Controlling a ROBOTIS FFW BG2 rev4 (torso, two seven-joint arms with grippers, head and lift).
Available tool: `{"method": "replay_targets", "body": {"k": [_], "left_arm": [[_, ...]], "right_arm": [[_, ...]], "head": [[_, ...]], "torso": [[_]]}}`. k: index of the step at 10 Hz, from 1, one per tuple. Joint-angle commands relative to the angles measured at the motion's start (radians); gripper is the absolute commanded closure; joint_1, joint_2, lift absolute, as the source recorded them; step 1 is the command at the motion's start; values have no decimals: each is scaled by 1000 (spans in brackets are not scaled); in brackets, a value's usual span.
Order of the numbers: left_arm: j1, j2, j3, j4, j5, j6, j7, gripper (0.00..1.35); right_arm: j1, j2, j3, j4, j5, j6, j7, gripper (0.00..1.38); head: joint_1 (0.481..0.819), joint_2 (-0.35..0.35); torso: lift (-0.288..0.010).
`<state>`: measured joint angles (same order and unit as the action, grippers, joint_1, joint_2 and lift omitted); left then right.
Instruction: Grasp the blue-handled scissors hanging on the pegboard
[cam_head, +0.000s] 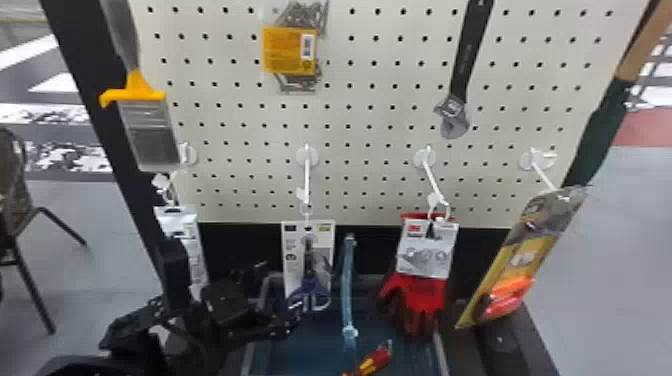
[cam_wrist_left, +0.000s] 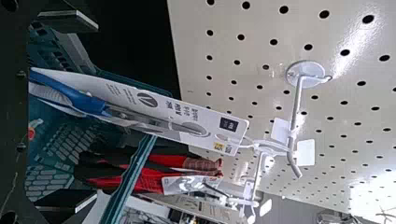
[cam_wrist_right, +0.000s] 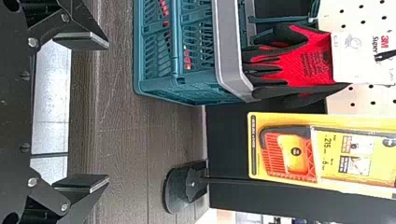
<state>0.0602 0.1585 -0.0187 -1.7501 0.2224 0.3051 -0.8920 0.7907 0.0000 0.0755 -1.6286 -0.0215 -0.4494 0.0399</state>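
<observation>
The blue-handled scissors (cam_head: 309, 295) hang on a white card from a white hook (cam_head: 306, 170) at the pegboard's lower middle, blue handles at the bottom. My left gripper (cam_head: 270, 302) stands just left of the handles, its arm coming from the lower left. In the left wrist view the scissors (cam_wrist_left: 79, 100) on their card reach in between the two black fingers (cam_wrist_left: 65, 18) of my left gripper (cam_wrist_left: 70, 109), which is open with the pads apart from the card. My right gripper (cam_wrist_right: 88, 112) is open over the floor, holding nothing.
A teal basket (cam_head: 280, 350) sits below the pegboard (cam_head: 380, 125), its handle (cam_head: 347, 280) upright and a red screwdriver (cam_head: 370, 362) inside. Red gloves (cam_head: 417, 295) and a yellow packaged tool (cam_head: 520, 270) hang to the right, a white package (cam_head: 182, 240) to the left.
</observation>
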Motion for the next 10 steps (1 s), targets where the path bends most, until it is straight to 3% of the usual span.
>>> {"method": "replay_targets", "body": {"k": [1,2,5,8,10], "left_arm": [[-34,3,-18,41,23,-11,-5,59],[-55,6,-26,41,-3,-17,-5,58],[-109,18,-57,99,71,-14,-19,41],[-167,27,-90,119,78,5,-45,41],[-182,32,-96,119,72,3,-47,131]], "right_arm": [[-2,1,0,0,0,0,2,272],[-2,1,0,0,0,0,3,272],[-2,1,0,2,0,0,5,272],[0,1,0,2,0,0,8,272],[0,1,0,2,0,0,8,272]], "head": [[549,0],[549,0],[549,0],[549,0],[549,0]], "torso": [[-100],[-100],[-100],[-100],[-100]]}}
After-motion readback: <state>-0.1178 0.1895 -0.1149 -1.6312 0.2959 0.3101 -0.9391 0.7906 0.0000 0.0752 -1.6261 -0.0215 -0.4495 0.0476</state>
